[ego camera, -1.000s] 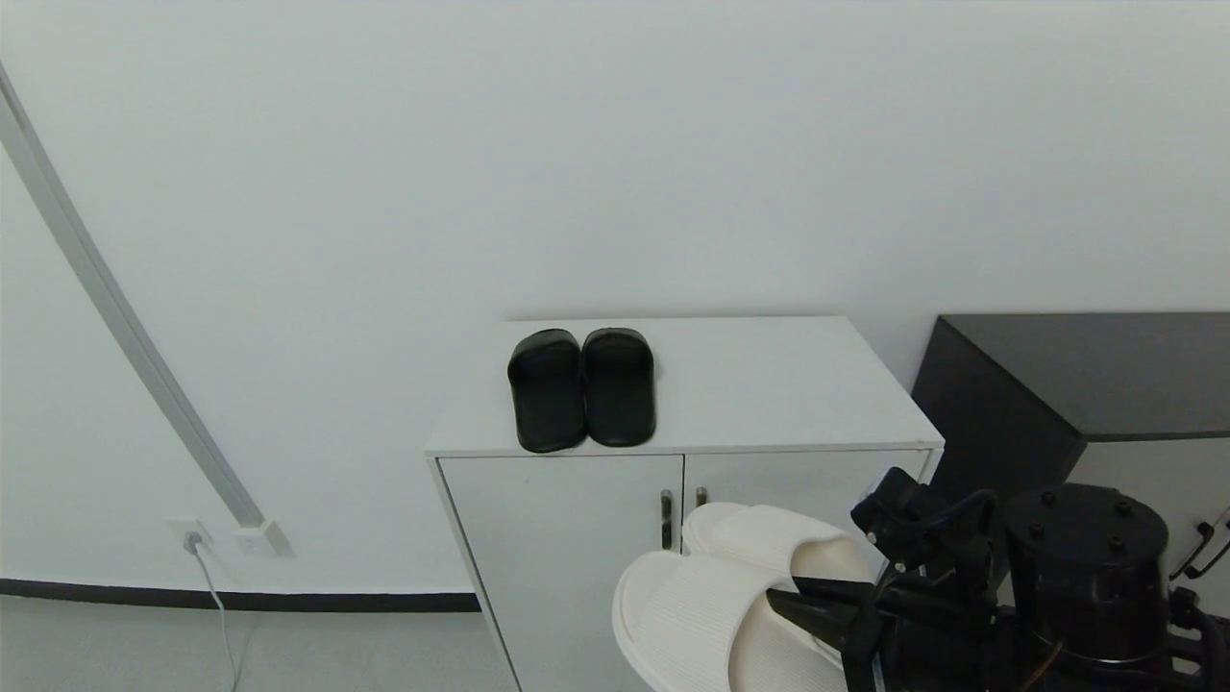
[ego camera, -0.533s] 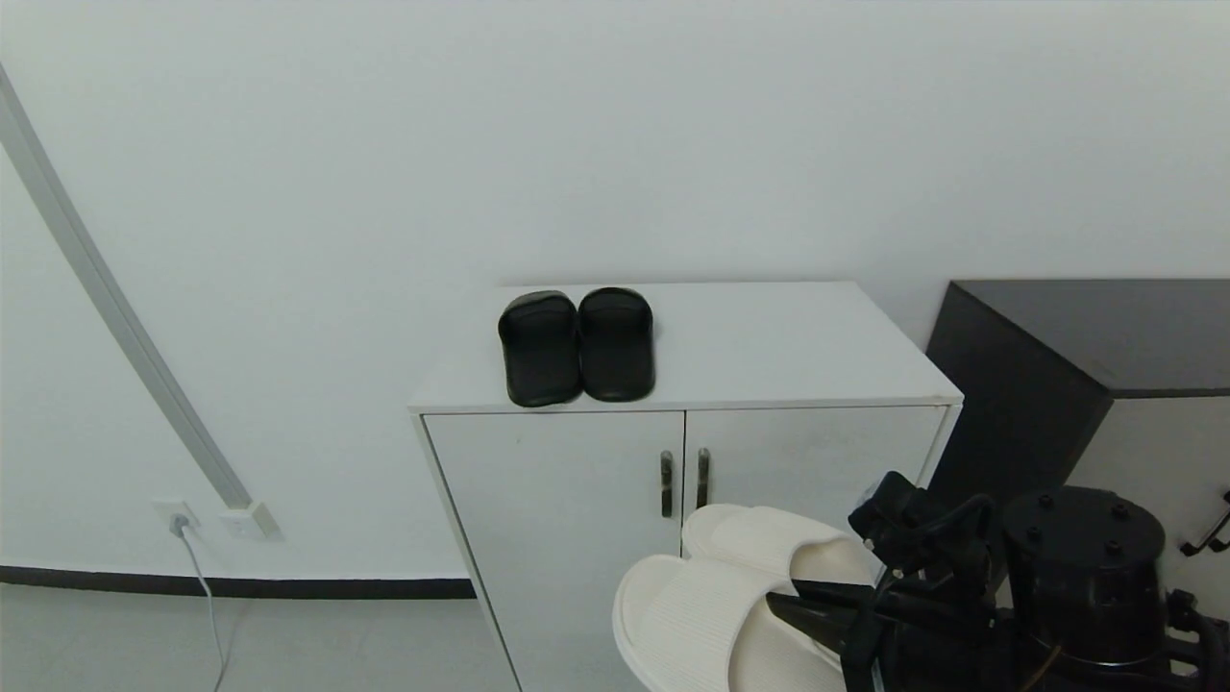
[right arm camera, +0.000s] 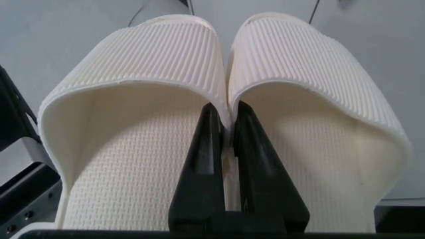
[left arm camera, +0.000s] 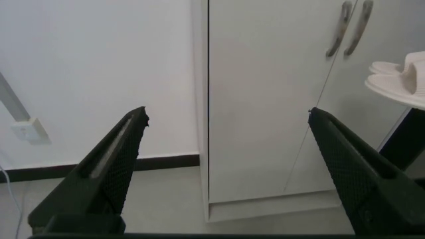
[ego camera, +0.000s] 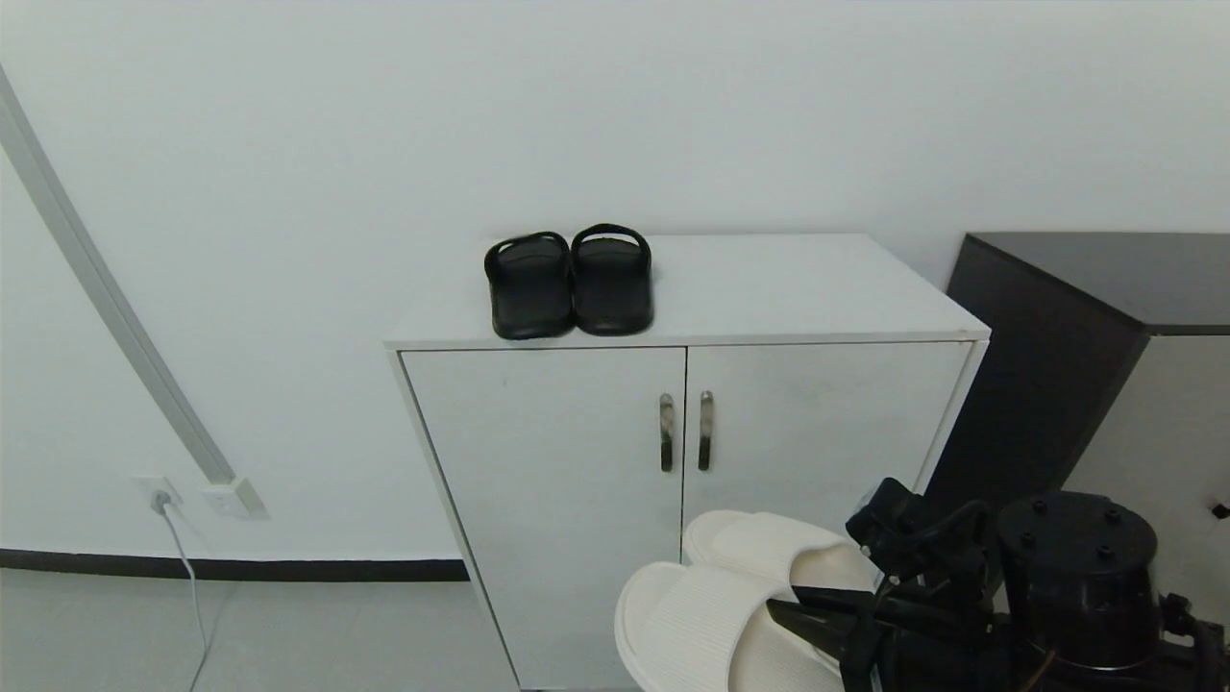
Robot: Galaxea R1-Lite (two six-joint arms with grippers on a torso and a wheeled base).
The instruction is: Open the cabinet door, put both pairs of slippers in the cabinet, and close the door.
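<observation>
white slippers (right arm camera: 153,60) pinched together in right hand (right arm camera: 227,109); left hand (left arm camera: 227,116) spread wide, empty.

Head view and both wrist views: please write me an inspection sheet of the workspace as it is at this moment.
Surface: cabinet top, white, flat.
Job's things: black slippers side by side on the top's left part; white slippers held before the cabinet; both doors shut.
Clutter: nothing seen.
Hands: right hand shut on the white slippers' inner edges; left hand open, empty.
Cables: one cable hangs from a wall socket to the floor.
Surroundings: dark cabinet at the right; slanted strip on the wall.
</observation>
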